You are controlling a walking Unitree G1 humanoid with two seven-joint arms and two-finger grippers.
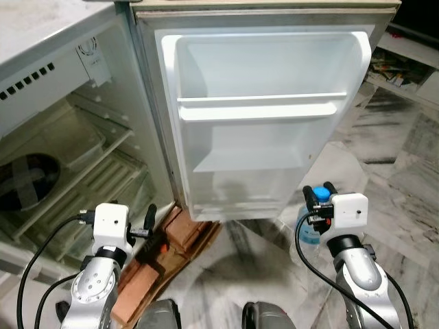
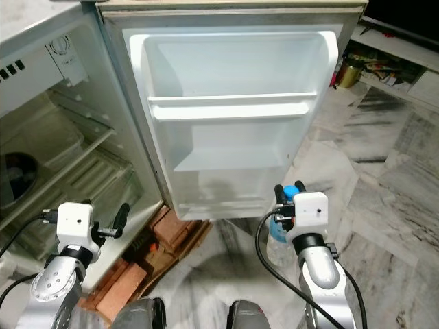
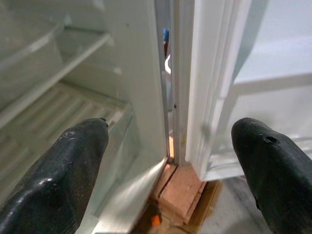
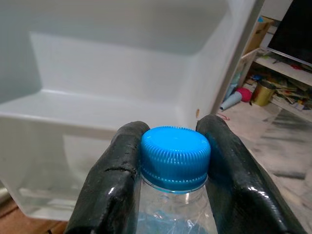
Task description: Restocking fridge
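- Right gripper (image 4: 175,161): 2 black fingers (image 4: 109,180) clamped on the neck of a clear plastic bottle (image 4: 173,214), 1 finger on each side, just under its blue ribbed cap (image 4: 175,156).
- Bottle, head views: held upright and low at the robot's right, in front of the lower right corner of the open fridge door (image 1: 264,123); blue cap (image 1: 320,194) showing above the white wrist block, clear body (image 1: 310,229) below it over the marble floor (image 1: 405,171).
- Left gripper (image 3: 170,170): fingers (image 3: 63,175) spread wide apart, holding nothing, aimed at the hinge gap between the fridge body and the door; in the head view it sits low on the robot's left (image 1: 147,223).
- Fridge door: white, swung fully open, with 2 empty door shelves, the upper (image 1: 260,106) and the lower (image 1: 247,205).
- Fridge interior (image 1: 62,164): to the robot's left, clear shelves and a drawer; a dark round object (image 1: 24,179) lies behind the clear plastic, not identifiable.
- Bricks (image 1: 182,229): reddish, stacked on the floor under the hinge corner.
- Low shelf unit (image 2: 394,58): far right, cluttered with small items; a gold tin (image 4: 263,92) and a red object (image 4: 243,93) near it.
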